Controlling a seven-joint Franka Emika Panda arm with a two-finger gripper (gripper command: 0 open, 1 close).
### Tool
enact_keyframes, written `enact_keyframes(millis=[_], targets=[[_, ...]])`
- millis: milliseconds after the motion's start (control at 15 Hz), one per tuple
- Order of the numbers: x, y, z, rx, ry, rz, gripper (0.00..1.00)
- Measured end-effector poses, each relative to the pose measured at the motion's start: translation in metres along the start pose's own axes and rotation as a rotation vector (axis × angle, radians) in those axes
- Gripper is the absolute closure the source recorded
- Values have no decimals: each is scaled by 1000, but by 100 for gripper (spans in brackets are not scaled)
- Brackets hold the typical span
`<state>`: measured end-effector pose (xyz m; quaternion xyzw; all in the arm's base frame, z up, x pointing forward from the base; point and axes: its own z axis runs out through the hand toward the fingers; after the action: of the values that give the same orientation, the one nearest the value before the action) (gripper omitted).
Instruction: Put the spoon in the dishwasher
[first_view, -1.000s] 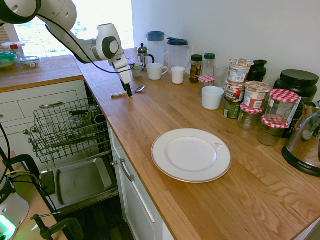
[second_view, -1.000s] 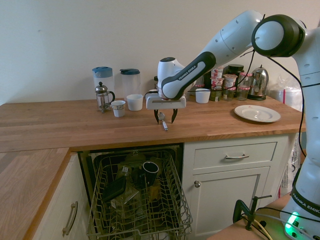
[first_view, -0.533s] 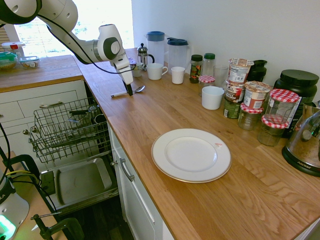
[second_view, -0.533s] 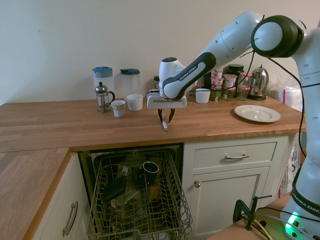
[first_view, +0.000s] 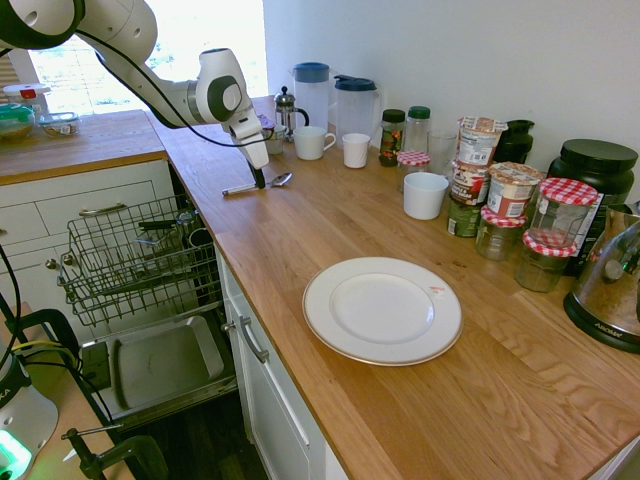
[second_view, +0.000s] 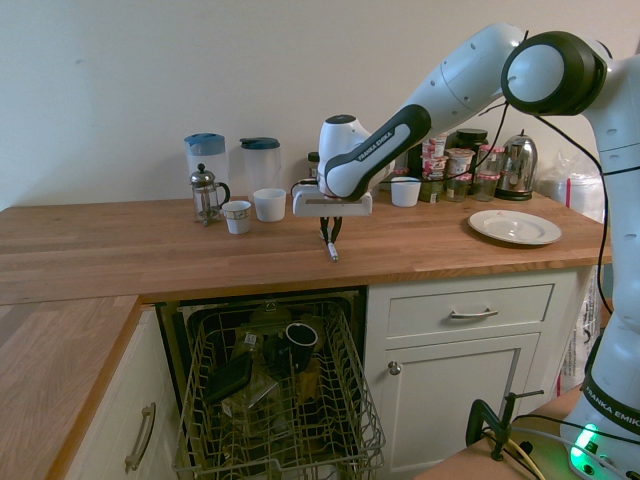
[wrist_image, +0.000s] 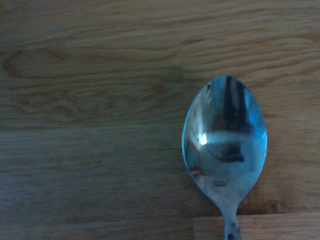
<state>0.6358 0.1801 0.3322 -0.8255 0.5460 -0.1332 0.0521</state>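
Note:
The small silver spoon (first_view: 280, 179) lies on the wooden counter near its front edge, just above the dishwasher. My gripper (first_view: 259, 182) points straight down onto its handle, fingers drawn together on it. From the other side, the gripper (second_view: 330, 237) pinches the spoon (second_view: 331, 251) while it still rests on the wood. The wrist view shows the spoon's (wrist_image: 225, 145) oval bowl close up against the wood grain. The dishwasher (first_view: 130, 262) stands open below, its wire rack (second_view: 280, 400) pulled out with dark cups and utensils in it.
Behind the spoon stand a French press (first_view: 286, 110), two jugs (first_view: 312, 92), and white cups (first_view: 312, 143). Further along are a white plate (first_view: 382, 310), jars (first_view: 552, 225) and a kettle (first_view: 612, 285). The lowered dishwasher door (first_view: 160, 365) and white drawers (second_view: 470, 312) flank the rack.
The fingers have closed from wide open onto the spoon's handle. The arm has barely shifted and the spoon has stayed on the counter.

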Motion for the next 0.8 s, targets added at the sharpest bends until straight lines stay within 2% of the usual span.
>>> enact_keyframes(millis=[333, 600, 800], targets=[[-11, 22, -15, -34, -10, -31, 100], [-47, 48, -67, -9, -17, -61, 100], [-87, 74, -90, -4, -28, -63, 100]])
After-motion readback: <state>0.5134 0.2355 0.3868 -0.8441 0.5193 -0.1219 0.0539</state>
